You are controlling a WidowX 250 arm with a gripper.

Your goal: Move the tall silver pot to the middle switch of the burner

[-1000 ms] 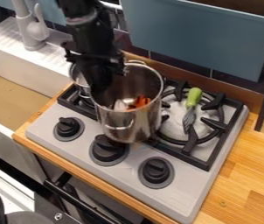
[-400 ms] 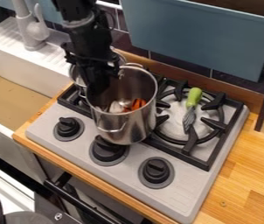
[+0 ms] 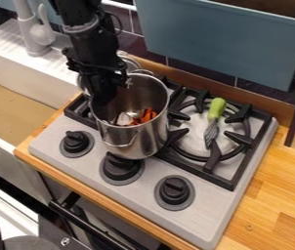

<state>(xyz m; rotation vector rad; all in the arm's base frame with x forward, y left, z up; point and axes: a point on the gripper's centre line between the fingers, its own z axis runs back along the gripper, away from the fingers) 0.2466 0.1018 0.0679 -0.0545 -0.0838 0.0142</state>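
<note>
Gripper (image 3: pixel 104 88) is hanging from the view's upper left, its lower end sitting inside the tall silver pot (image 3: pixel 134 139) near the left side of its rim, though whether it is standing open or gripping that rim one cannot tell. Holding orange pieces (image 3: pixel 148 115) and white pieces (image 3: pixel 125 118), the pot is occupying the spot just behind the middle knob (image 3: pixel 122 168), with another silver pot (image 3: pixel 130 63) sitting behind it. To the right, a green-handled brush (image 3: pixel 216 107) is lying over the burner (image 3: pixel 192 134).
</note>
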